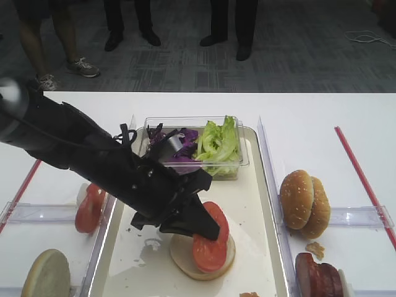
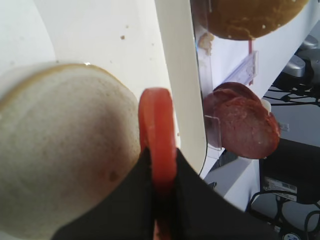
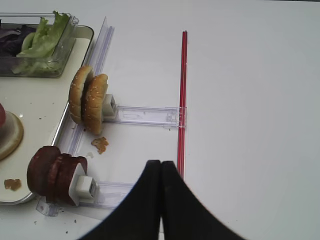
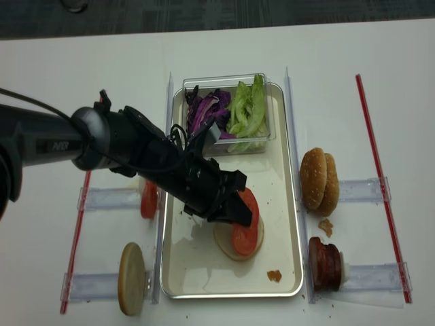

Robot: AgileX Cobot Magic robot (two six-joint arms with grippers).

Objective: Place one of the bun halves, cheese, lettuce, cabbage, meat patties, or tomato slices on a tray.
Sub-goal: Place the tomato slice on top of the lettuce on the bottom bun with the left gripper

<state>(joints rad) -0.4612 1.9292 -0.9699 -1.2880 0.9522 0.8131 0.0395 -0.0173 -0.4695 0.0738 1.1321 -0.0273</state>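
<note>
My left gripper [image 1: 207, 232] is shut on a bright-red tomato slice [image 1: 210, 241], gripped edge-on between the fingers [image 2: 187, 190]. The slice [image 2: 156, 120] is tilted over a pale cut-face bun half [image 1: 185, 257] lying on the cream tray [image 1: 257, 204]. I cannot tell whether slice and bun touch. In the realsense view the slice [image 4: 246, 224] overlaps the bun half [image 4: 228, 248] at the tray's [image 4: 285, 204] middle. My right gripper [image 3: 160, 163] is partly open and holds nothing, over bare table right of the meat patties [image 3: 52, 172].
A clear tub at the tray's far end holds purple cabbage [image 1: 179, 139] and lettuce [image 1: 219, 142]. Two sesame bun halves [image 1: 304, 203] and patties [image 1: 318, 275] stand in racks on the right. More tomato slices [image 1: 90, 207] and a bun [image 1: 46, 275] stand left. People's legs show beyond the table.
</note>
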